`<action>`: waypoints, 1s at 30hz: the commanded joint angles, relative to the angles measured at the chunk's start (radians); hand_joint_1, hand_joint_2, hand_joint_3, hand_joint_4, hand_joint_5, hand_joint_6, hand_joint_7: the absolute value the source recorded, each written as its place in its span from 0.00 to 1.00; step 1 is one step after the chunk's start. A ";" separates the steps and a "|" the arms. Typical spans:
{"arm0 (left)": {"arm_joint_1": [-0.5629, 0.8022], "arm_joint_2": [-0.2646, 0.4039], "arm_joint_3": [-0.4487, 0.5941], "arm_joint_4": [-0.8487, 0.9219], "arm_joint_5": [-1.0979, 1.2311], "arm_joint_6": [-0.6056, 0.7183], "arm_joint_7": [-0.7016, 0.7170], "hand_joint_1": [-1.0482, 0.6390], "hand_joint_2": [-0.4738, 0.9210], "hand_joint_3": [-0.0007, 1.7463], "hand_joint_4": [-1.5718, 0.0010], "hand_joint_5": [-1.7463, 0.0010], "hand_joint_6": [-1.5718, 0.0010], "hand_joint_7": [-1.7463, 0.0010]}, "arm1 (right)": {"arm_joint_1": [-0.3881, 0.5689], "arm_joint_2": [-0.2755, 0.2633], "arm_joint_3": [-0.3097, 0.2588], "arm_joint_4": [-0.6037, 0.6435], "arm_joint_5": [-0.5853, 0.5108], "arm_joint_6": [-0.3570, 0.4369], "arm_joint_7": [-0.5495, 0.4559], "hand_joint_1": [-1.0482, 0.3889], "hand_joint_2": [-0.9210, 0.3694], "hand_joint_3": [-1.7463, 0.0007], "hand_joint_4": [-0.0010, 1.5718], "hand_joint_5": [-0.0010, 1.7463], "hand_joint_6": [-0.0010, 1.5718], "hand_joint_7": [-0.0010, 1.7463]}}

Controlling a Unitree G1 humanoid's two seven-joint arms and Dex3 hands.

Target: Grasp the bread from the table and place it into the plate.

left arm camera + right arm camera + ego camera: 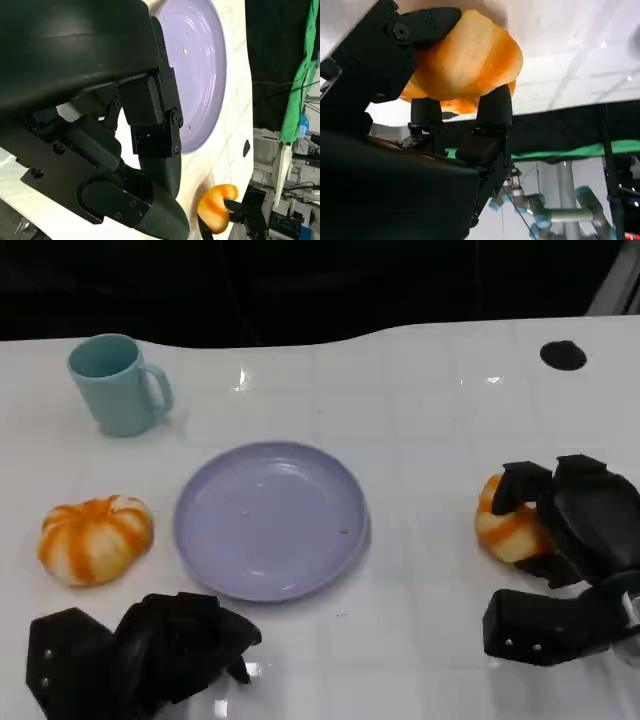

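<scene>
The bread (pixel 503 528) is a glossy orange bun lying on the white table, right of the lilac plate (pixel 270 520). My right hand (pixel 575 530) is wrapped around it, with fingers on its far and near sides. From the right wrist view, the bread (pixel 465 65) sits pinched between the black fingers (pixel 492 107). My left hand (pixel 150 650) lies at the table's near left with its fingers curled in, holding nothing. In the left wrist view, the left hand (pixel 100 125) is close up, with the plate (pixel 200 65) and the gripped bread (pixel 216 206) beyond it.
A round orange-and-white striped bun (pixel 95 538) lies left of the plate. A teal mug (pixel 118 385) stands at the back left. A black round mark (pixel 563 355) sits near the table's far right edge.
</scene>
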 commanded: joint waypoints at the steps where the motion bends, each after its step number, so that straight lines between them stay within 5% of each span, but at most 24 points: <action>1: 0.004 0.011 0.009 0.018 0.001 -0.004 0.005 0.00 0.84 0.09 0.42 0.14 0.03 0.77 | -0.021 -0.001 0.004 -0.013 0.007 -0.010 -0.013 0.71 0.44 0.36 0.61 1.00 0.51 0.97; 7: 0.006 0.011 0.012 0.015 0.000 0.002 0.008 0.00 0.84 0.09 0.43 0.14 0.03 0.77 | -0.004 -0.001 0.002 -0.081 0.019 -0.038 -0.014 0.71 0.47 0.32 0.62 1.00 0.54 0.93; 18: 0.013 0.009 0.008 -0.001 0.004 0.007 0.009 0.00 0.84 0.09 0.43 0.13 0.03 0.77 | 0.021 0.057 -0.029 -0.280 0.124 -0.151 0.113 0.70 0.62 0.10 0.68 1.00 0.57 0.91; 30: 0.043 -0.009 -0.006 -0.032 0.015 0.006 0.021 0.00 0.83 0.09 0.43 0.13 0.03 0.77 | -0.007 0.163 -0.030 -0.342 0.199 -0.161 0.321 0.70 0.62 0.08 0.65 1.00 0.54 0.93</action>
